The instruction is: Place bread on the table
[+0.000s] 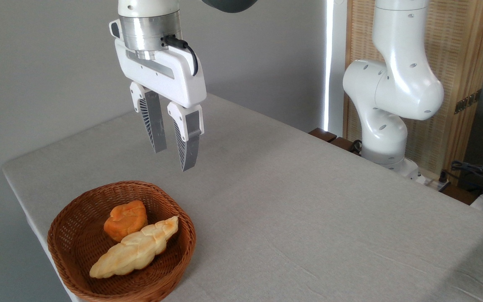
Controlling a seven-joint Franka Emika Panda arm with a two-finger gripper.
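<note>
While the gripper [175,159] hangs in the air above the table [292,201], its two ribbed fingers [154,126] point downward and stand a little apart, with nothing between them. It is white, with a silver collar above and a black cable looping from its side. It sits over the left part of the table, above and slightly behind the basket [78,247], clear of everything below.

Near the table's front left corner rests the brown woven basket, its rim close to the left edge. Inside it lies the bread [125,219] — a small, lumpy, orange-brown bun — toward the back of the bowl. A long pale-yellow braided loaf [134,249] lies just in front of the bun, touching it and running slantwise from the lower left of the basket up toward its right wall. The bun is still in the basket, not on the cloth.

The tabletop is covered with a light grey-beige cloth, faintly creased toward the front right. At the far right edge stands the white arm [392,92], its thick joints rising out of the top of the view. Behind it is a slatted wooden screen [468,54], and a tangle of dark cables [476,170] lies by the right edge — what they connect to cannot be told. A plain grey wall fills the left background.
</note>
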